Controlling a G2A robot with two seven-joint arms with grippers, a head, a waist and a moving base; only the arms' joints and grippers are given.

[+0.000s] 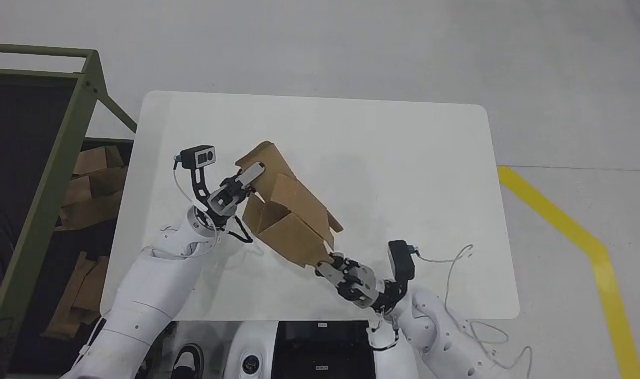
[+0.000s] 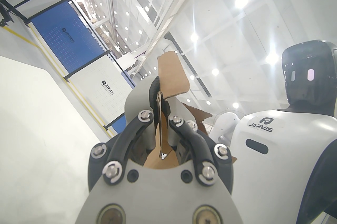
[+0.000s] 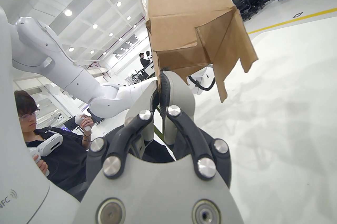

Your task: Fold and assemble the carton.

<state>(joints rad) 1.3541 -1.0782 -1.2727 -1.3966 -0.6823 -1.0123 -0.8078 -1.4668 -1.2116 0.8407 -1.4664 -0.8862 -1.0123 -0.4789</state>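
A brown cardboard carton [image 1: 287, 210] is held up off the white table [image 1: 400, 149] between both arms, partly opened into a box with flaps hanging loose. My left gripper [image 1: 238, 187] is shut on a flap at the carton's left end; in the left wrist view its fingers [image 2: 155, 93] pinch the cardboard edge of the carton [image 2: 172, 77]. My right gripper [image 1: 328, 267] is shut on the carton's near lower corner. In the right wrist view the right gripper [image 3: 159, 83] clamps the bottom edge of the carton [image 3: 184, 22], whose open end shows inner flaps.
A green metal-framed bin [image 1: 55, 159] with several flat cardboard pieces [image 1: 92, 184] stands left of the table. A yellow floor line [image 1: 570, 229] runs at the right. The table's far and right parts are bare.
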